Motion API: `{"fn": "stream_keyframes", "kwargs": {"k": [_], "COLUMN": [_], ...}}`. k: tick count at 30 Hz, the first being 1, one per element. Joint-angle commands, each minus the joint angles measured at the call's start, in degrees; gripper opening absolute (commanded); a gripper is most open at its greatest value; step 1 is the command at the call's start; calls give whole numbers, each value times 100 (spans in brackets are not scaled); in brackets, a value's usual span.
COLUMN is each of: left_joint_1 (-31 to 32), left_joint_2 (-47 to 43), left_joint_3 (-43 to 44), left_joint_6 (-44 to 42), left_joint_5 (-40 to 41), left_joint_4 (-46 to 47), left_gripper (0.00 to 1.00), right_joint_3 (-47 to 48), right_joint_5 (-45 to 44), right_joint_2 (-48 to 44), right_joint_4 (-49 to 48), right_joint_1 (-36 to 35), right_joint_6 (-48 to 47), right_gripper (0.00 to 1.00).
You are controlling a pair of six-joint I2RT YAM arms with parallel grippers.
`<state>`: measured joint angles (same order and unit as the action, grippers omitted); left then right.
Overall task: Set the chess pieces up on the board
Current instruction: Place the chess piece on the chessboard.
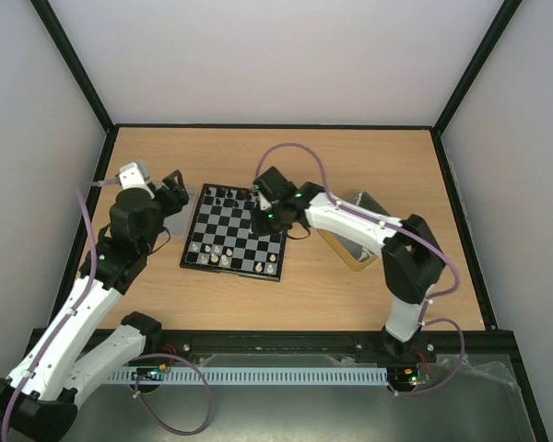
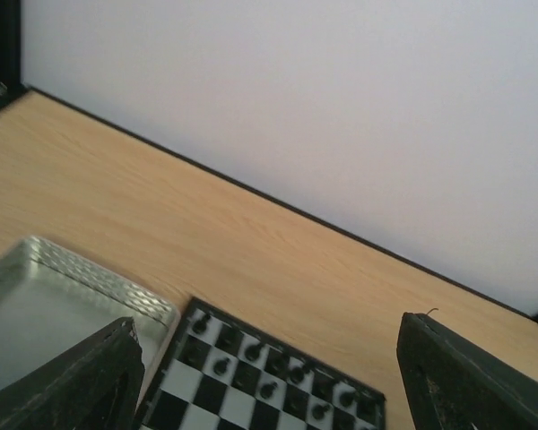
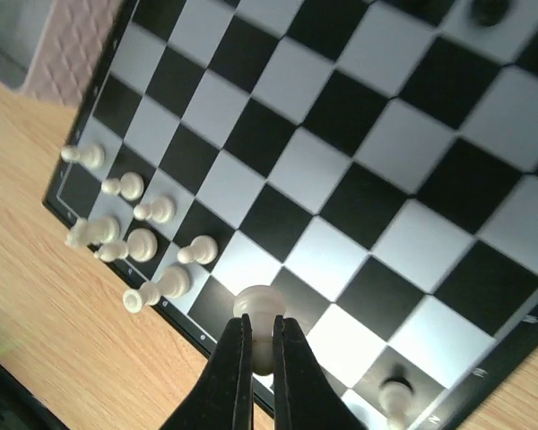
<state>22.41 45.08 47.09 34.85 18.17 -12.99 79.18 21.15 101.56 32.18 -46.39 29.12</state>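
The board (image 1: 235,232) lies mid-table, black pieces along its far rows and several white chess pieces (image 1: 212,250) on its near rows. My right gripper (image 3: 261,345) is shut on a white chess piece (image 3: 259,313), held above the board's (image 3: 341,179) near edge; other white pieces (image 3: 152,244) stand on the squares to the left. In the top view the right gripper (image 1: 263,219) hovers over the board's right half. My left gripper (image 1: 175,189) is open and empty beside the board's far-left corner; its fingers (image 2: 90,376) frame the board (image 2: 251,385).
A grey metal tray (image 2: 54,305) lies left of the board under my left gripper. A gold-sided tin (image 1: 355,241) sits right of the board, partly under the right arm. Black frame rails and white walls bound the table.
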Motion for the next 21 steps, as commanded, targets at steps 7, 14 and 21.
{"fn": "stream_keyframes", "kwargs": {"k": [7,14,21], "left_joint_1": [-58,-62,-112], "left_joint_2": [-380,-465,-476], "left_joint_3": [57,-90,-109], "left_joint_6": [-691,-678,-638], "left_joint_5": [1112,1082,991], "left_joint_4": [-269,-210,-219], "left_gripper": [80,80,80], "right_joint_3": [1340,1621,1733], "right_joint_5": [-807,-835,-876], "right_joint_2": [1288,1631,1845], "right_joint_4": [1354,1491,1458], "right_joint_1": [-827,-918,-932], "right_joint_6": [-413,-423,-451], "right_gripper": [2,5,8]}}
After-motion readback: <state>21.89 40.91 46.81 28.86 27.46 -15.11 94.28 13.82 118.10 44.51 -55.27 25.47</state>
